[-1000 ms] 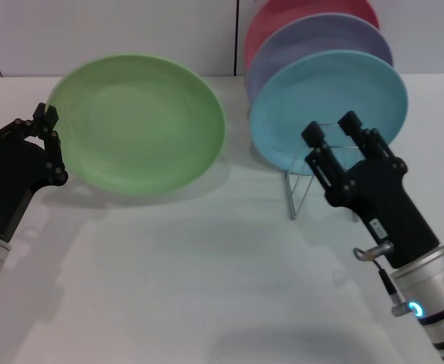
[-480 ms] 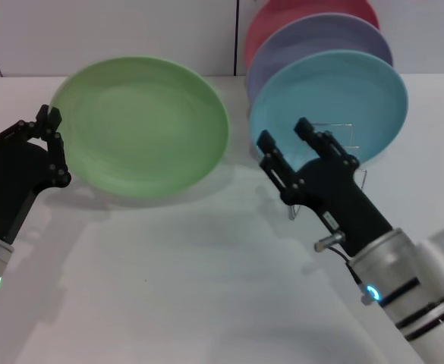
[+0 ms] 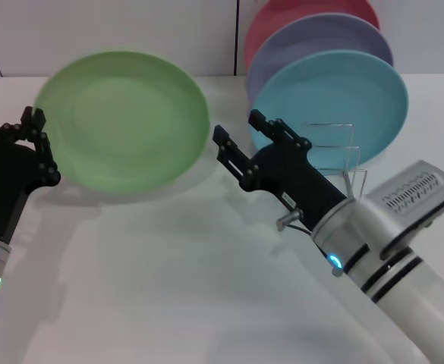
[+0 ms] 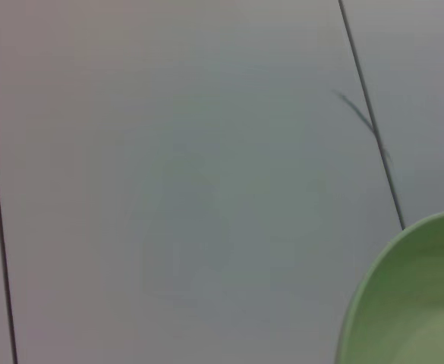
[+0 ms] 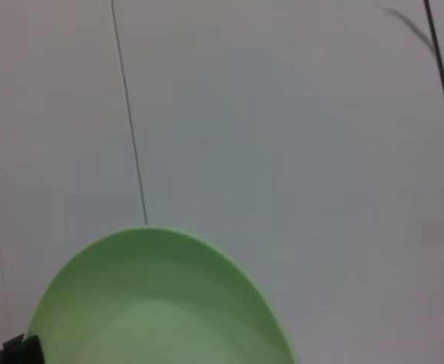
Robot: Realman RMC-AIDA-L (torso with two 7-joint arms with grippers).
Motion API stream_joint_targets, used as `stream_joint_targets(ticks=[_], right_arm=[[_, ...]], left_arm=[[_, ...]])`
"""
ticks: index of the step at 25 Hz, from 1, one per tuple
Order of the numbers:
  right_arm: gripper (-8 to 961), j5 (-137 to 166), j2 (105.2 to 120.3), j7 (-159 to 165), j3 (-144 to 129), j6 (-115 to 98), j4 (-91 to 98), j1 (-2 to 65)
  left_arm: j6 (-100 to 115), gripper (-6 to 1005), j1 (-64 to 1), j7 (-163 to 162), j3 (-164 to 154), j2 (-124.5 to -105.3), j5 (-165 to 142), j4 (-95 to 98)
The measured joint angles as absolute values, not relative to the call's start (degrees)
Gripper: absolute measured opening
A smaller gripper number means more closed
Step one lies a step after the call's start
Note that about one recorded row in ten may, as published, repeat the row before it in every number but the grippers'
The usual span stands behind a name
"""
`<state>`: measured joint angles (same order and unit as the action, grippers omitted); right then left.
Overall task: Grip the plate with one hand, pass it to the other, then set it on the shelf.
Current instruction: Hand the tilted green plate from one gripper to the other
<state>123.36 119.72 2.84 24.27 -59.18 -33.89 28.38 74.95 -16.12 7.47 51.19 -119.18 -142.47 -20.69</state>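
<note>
The light-green plate (image 3: 123, 121) is held tilted above the table, facing me. My left gripper (image 3: 42, 146) is shut on its left rim. My right gripper (image 3: 239, 129) is open, a short way right of the plate's right rim and not touching it. Part of the plate shows in the left wrist view (image 4: 411, 303). The right wrist view shows the plate (image 5: 161, 303) face on. The wire shelf (image 3: 335, 152) stands at the right, behind my right arm.
A turquoise plate (image 3: 343, 98), a purple plate (image 3: 320, 38) and a pink plate (image 3: 297, 11) stand in a row on the shelf. The white table (image 3: 168, 265) stretches across the front. A wall rises behind.
My right arm has swung left from in front of the shelf to beside the plate's right rim. My left gripper and the plate have shifted slightly left.
</note>
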Motion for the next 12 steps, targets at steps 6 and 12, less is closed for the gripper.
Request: stream_joint_targets(ticks=[6,12], right_arm=[[634,123.82,119.49,2.81,26.88,-56.14,-33.59,29.87],[634,124.06,119.34,2.81,27.1,-54.64,-33.12,31.41]], left_arm=[[75.07,33,-15.84,10.82,45.88,-119.18,-133.62,-22.03],[74.71,33,-15.22,12.77,44.89,-119.18,-130.03,-23.55]])
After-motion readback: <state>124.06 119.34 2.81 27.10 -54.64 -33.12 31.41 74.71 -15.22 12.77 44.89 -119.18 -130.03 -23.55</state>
